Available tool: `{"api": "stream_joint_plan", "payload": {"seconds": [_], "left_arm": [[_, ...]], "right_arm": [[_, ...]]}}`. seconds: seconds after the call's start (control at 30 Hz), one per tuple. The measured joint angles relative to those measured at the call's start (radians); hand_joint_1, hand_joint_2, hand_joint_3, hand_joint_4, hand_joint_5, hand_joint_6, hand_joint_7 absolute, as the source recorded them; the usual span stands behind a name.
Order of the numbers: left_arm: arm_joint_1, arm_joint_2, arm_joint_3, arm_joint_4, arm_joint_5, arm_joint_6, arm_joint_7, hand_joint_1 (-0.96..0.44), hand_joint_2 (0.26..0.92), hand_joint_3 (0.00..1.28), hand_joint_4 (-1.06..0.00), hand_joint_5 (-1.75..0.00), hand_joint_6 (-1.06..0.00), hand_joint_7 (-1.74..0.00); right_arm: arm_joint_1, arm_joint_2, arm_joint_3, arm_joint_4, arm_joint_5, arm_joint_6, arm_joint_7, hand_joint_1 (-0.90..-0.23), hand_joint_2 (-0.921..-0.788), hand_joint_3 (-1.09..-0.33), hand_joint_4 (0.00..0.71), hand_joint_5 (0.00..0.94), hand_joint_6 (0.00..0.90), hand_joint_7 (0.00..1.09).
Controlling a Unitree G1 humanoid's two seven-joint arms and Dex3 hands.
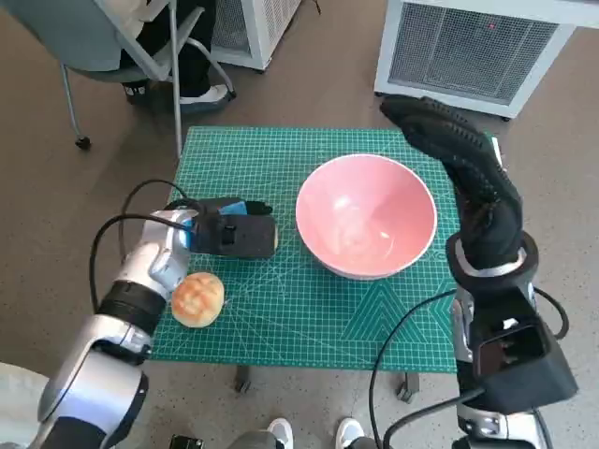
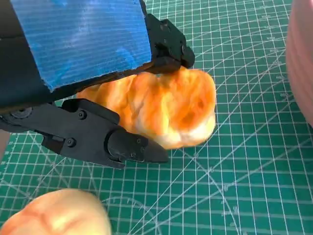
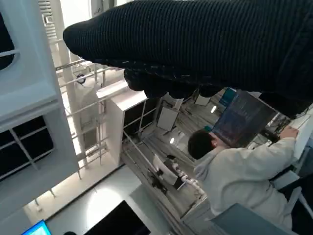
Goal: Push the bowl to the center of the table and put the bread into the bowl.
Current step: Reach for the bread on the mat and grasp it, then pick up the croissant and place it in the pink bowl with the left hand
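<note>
The pink bowl (image 1: 367, 217) stands empty on the green mat (image 1: 281, 318), right of the middle; its wall (image 2: 301, 63) shows in the left wrist view. My left hand (image 1: 229, 231) lies just left of the bowl and grips a golden piece of bread (image 2: 166, 107) between its black fingers (image 2: 98, 139), low over the mat. In the head view only a sliver of that bread (image 1: 275, 241) shows. A second round bun (image 1: 197, 297) lies on the mat near the front left, beside my left wrist. My gloved right hand (image 1: 463, 164) hangs raised beside the bowl's right rim, fingers stretched out, holding nothing.
The mat covers the small table. A chair (image 1: 140, 56) with a seated person's legs stands behind on the left, a white vented unit (image 1: 477, 42) behind on the right. Shoes (image 1: 314, 434) show at the table's front edge. The right wrist view shows a person in a pale hoodie (image 3: 244, 171).
</note>
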Motion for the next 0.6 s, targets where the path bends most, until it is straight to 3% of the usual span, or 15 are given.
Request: {"api": "stream_joint_plan", "payload": {"seconds": [0.03, 0.17, 0.4, 0.6], "left_arm": [[0.002, 0.001, 0.0, 0.0, 0.0, -0.006, 0.013, -0.04, 0.921, 0.17, -0.56, -0.93, -0.45, -0.96], [0.015, 0.016, 0.009, -0.014, -0.003, -0.044, 0.053, -0.01, 0.92, 0.18, -0.59, -1.22, -0.45, -1.24], [0.043, 0.06, 0.061, -0.127, -0.052, -0.067, 0.02, 0.0, 0.921, 0.18, -0.57, -1.34, -0.49, -1.25], [0.048, 0.096, 0.147, -0.306, -0.112, -0.05, 0.003, 0.0, 0.921, 0.17, -0.58, -1.32, -0.51, -1.26]], "right_arm": [[0.0, 0.0, 0.0, -0.001, 0.0, 0.0, -0.001, -0.54, -0.921, -0.746, 0.34, 0.007, -0.001, 0.76], [0.003, 0.0, 0.0, -0.004, 0.0, 0.005, -0.005, -0.54, -0.921, -0.746, 0.339, 0.007, -0.001, 0.76], [0.007, 0.0, 0.0, -0.009, 0.0, 0.015, -0.007, -0.543, -0.921, -0.745, 0.339, 0.006, -0.001, 0.76], [0.009, 0.0, 0.0, -0.014, 0.0, 0.018, -0.007, -0.545, -0.921, -0.745, 0.339, 0.006, -0.001, 0.76]]}}
